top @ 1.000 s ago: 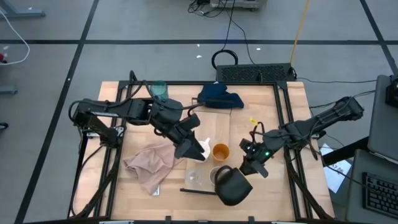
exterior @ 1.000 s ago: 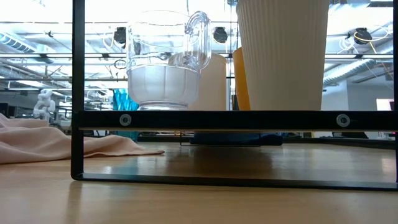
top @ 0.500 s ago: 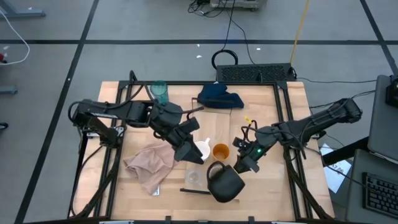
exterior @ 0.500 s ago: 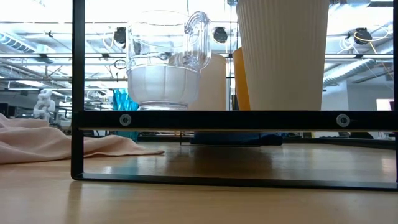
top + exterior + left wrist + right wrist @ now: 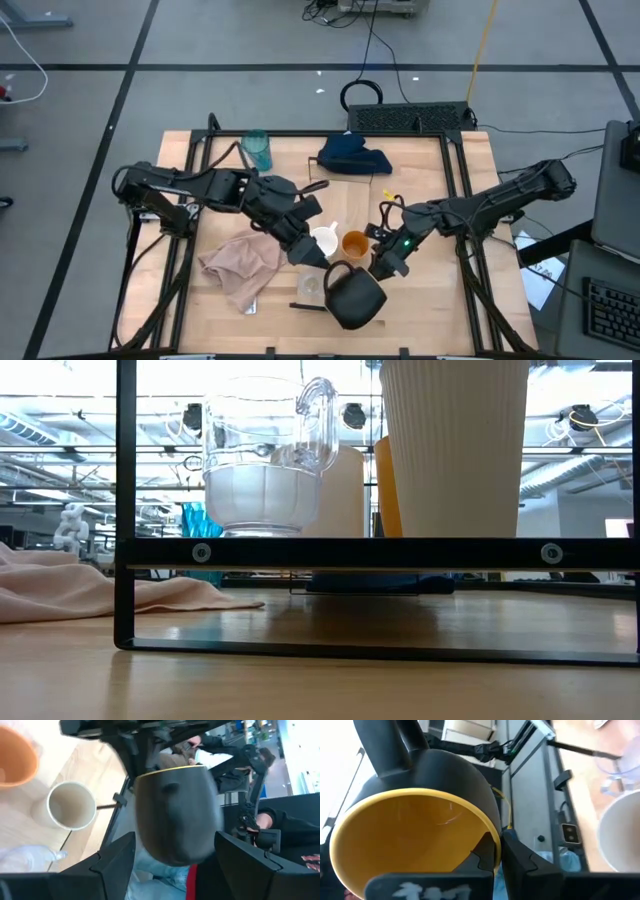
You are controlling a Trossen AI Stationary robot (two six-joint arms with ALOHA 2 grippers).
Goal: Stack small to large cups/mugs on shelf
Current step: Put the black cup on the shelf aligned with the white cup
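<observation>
While your right gripper pinches the rim of the dark yellow-lined mug above the shelf's near end, your left gripper waits partly open just beside it. Next along stand the empty white mug and small orange cup. Far back stands the tall teal tumbler.

Dark mug, seemingly yellow-lined.

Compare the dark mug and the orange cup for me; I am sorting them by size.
The dark mug is bigger than the orange cup. The mug has a handle; the cup shows none. The mug hangs tilted in the right gripper, shut on its rim; the cup stands upright on the shelf. Both are open-topped.
</observation>
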